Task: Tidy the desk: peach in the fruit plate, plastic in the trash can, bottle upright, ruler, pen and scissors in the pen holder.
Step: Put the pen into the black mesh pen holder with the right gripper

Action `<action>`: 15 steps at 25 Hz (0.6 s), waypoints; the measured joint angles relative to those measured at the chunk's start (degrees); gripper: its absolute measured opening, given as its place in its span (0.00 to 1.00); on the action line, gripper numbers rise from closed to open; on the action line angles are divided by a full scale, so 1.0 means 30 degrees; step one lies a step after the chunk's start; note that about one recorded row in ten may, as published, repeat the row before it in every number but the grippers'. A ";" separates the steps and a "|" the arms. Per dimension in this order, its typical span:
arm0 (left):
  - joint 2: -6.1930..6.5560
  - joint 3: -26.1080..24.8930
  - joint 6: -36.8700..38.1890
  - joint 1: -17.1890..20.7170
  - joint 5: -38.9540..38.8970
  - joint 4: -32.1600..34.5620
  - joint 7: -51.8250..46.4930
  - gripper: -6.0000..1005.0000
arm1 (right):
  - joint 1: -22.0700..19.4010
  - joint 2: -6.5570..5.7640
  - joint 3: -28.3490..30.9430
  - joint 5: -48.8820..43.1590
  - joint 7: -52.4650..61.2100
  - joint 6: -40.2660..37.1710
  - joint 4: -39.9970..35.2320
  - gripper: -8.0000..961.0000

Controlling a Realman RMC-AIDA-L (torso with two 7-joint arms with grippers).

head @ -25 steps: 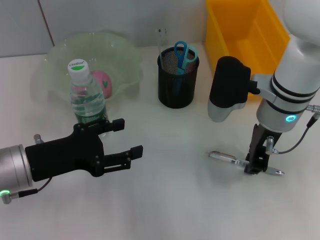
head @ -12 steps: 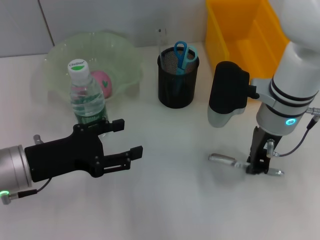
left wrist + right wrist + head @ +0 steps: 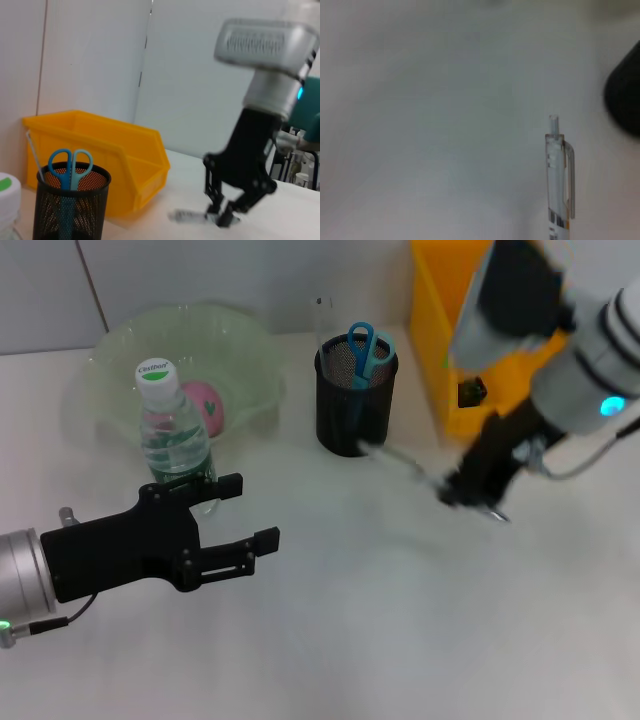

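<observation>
Most of the tidying looks finished. The peach (image 3: 206, 403) lies in the green fruit plate (image 3: 120, 345), the bottle (image 3: 172, 432) stands upright on the table (image 3: 330, 620) just in front of that plate, and the scissors (image 3: 364, 348) and a clear ruler (image 3: 322, 318) stand in the black mesh pen holder (image 3: 355, 400). No loose plastic shows on the table, so that item is probably already in the yellow trash can (image 3: 470, 310), though its inside can be seen only in part. What is left is the pen (image 3: 400, 460): the right end effector (image 3: 470, 490) is clamped on it and holds it lifted off the table, just beside the pen holder, between the holder and the trash can. The left end effector (image 3: 235, 520) hovers near the bottle with its fingers apart, holding nothing.
</observation>
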 joint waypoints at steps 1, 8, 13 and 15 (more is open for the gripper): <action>0.0000 -0.0002 0.0031 -0.0002 0.0000 0.0000 0.0001 0.82 | -0.0071 -0.0019 0.0772 0.0795 -0.0375 0.0129 -0.0194 0.16; 0.0000 -0.0002 0.0070 -0.0108 0.0024 0.0000 0.0002 0.82 | -0.0723 -0.0013 0.3274 0.6193 -0.3088 0.4664 0.0479 0.18; -0.0001 -0.0001 0.0086 -0.0169 0.0061 -0.0001 0.0001 0.82 | -0.1315 0.0039 0.3111 0.9295 -0.5274 0.9216 0.2325 0.19; -0.0001 -0.0002 0.0158 -0.0173 0.0056 0.0000 0.0002 0.82 | -0.1315 0.0042 0.3045 1.0702 -0.6628 1.0633 0.3696 0.20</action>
